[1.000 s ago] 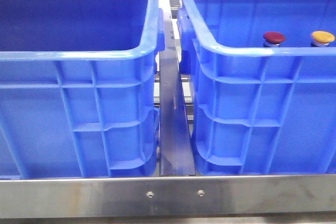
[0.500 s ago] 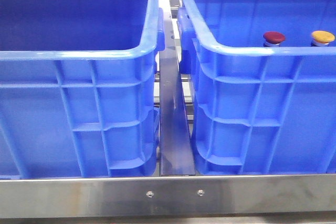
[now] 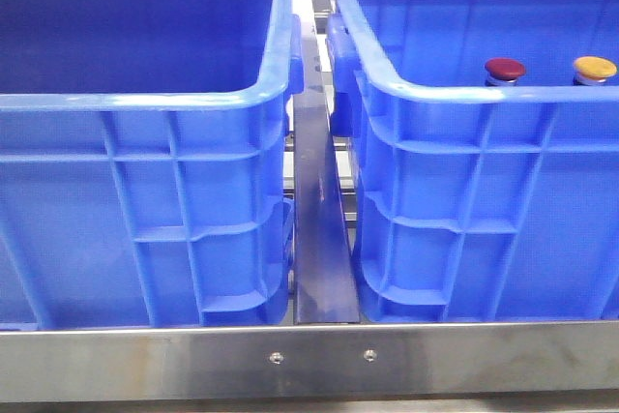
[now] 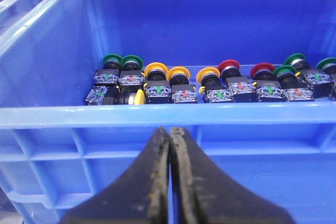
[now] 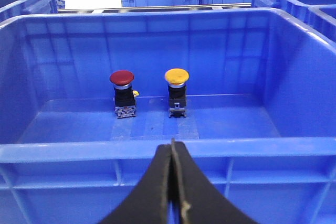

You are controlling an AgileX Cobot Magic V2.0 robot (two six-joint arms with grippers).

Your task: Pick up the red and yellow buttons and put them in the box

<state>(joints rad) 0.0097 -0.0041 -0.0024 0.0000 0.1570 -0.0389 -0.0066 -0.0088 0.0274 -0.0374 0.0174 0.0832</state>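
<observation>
- The right blue box [image 3: 484, 142] stands on the robot's right of a steel rail [image 3: 319, 239]; a second blue box [image 3: 145, 142] stands on the rail's other side, its inside hidden in the front view.
- The red button [image 5: 122, 78] stands upright on the floor of the right blue box, toward its far wall, with the yellow button [image 5: 176, 76] just beside it and not touching.
- In the front view only the two domed caps peek above that box's near rim, red [image 3: 505, 70] nearer the rail, yellow [image 3: 594, 69] farther from it.
- The right gripper [image 5: 172, 174] sits outside the near wall of the right blue box, its dark jaws pressed together with nothing between them.
- The left gripper [image 4: 169, 174] is likewise clenched and empty, outside the near wall of a bin [image 4: 52, 114].
- On that bin's floor lies a row of buttons [image 4: 210, 82] with green, yellow and red caps, near the bin's far wall.
</observation>
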